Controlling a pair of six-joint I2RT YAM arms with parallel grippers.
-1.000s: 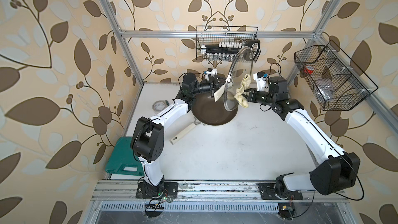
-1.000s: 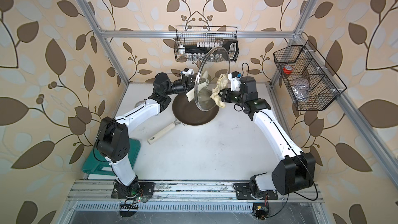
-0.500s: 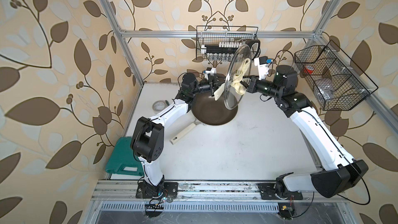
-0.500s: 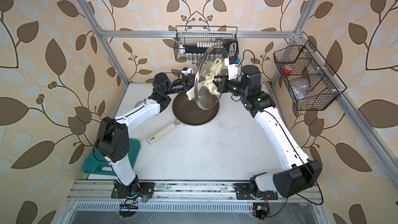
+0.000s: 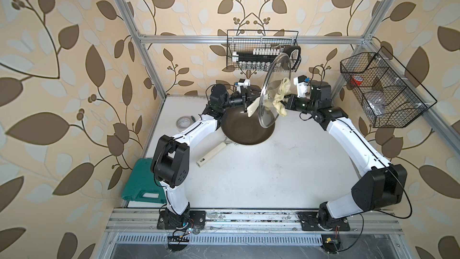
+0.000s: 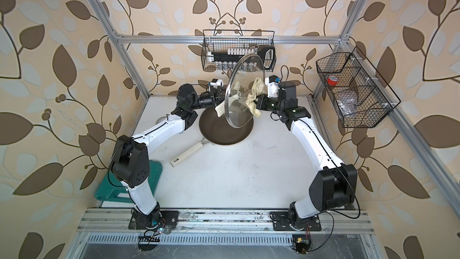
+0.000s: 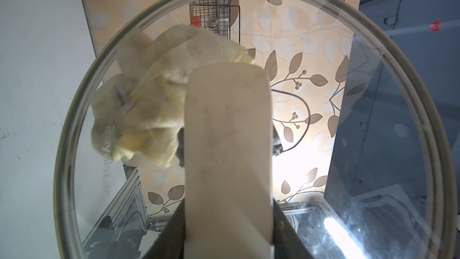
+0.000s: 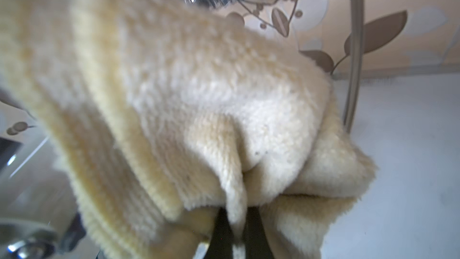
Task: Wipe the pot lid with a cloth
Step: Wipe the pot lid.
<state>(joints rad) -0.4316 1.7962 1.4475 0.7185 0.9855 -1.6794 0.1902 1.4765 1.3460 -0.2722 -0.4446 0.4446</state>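
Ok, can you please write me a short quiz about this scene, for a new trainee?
1. True or false: the pot lid lies flat on the frying pan.
2. What does the right gripper hold? A) a sponge B) the cloth C) nothing
3. Fill in: the left gripper is shut on the lid's ____.
Key: 1 false, it is held up, steeply tilted; 2 B; 3 handle.
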